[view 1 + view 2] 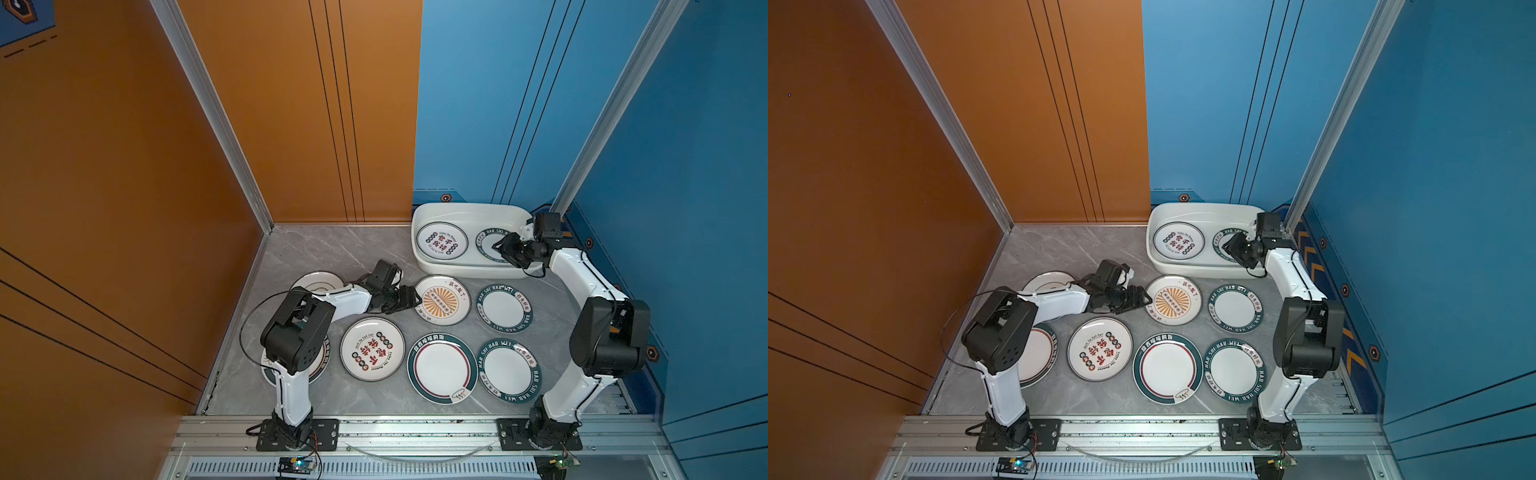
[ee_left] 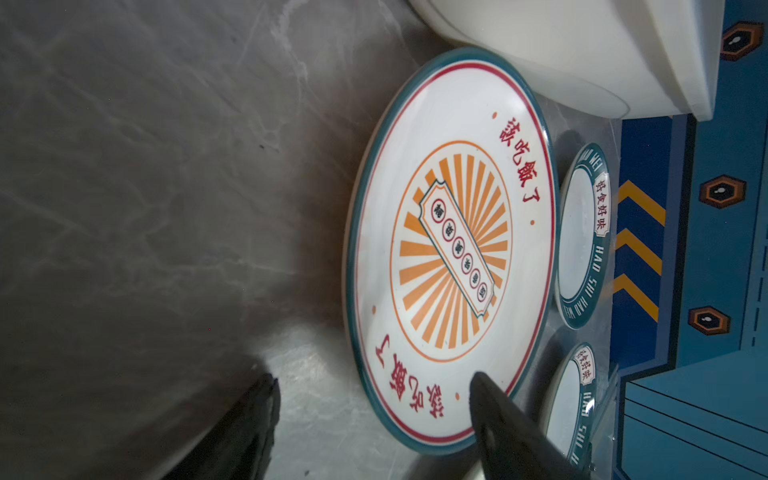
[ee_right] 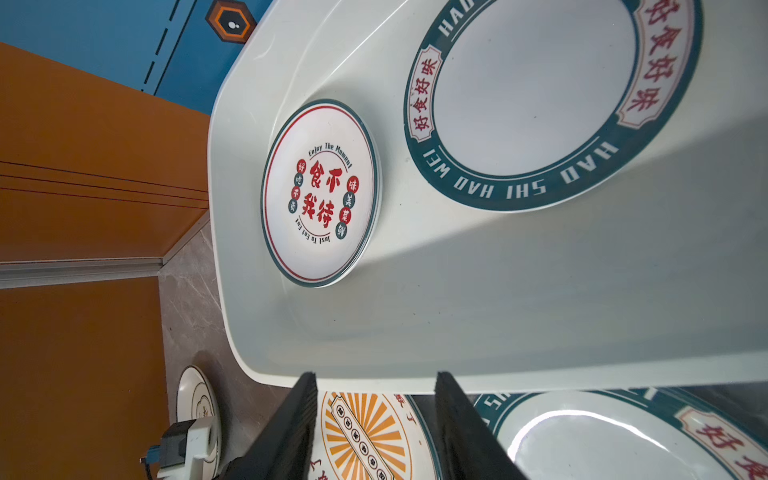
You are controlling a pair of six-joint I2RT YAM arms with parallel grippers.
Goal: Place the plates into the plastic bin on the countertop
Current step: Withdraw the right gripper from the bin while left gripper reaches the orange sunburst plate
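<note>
The sunburst plate (image 1: 442, 300) (image 2: 453, 249) lies on the grey countertop (image 1: 332, 257) just in front of the plastic bin (image 1: 457, 206). My left gripper (image 1: 417, 300) (image 2: 374, 386) is open at the plate's left edge, with one finger above the plate and the other over the countertop. Inside the bin lie a plate with red characters (image 1: 441, 241) (image 3: 320, 193) and a green-rimmed plate (image 3: 540, 95). My right gripper (image 1: 496, 247) (image 3: 376, 378) hangs open and empty over the bin's near wall, partly hiding the green-rimmed plate in both top views.
Several more plates lie on the countertop: two green-rimmed ones (image 1: 504, 308) (image 1: 508, 370) at the right, a large ringed one (image 1: 441, 368), a red-character one (image 1: 372, 349), one under my left arm (image 1: 322, 365), and one behind it (image 1: 318, 281). Walls close in at the left, back and right.
</note>
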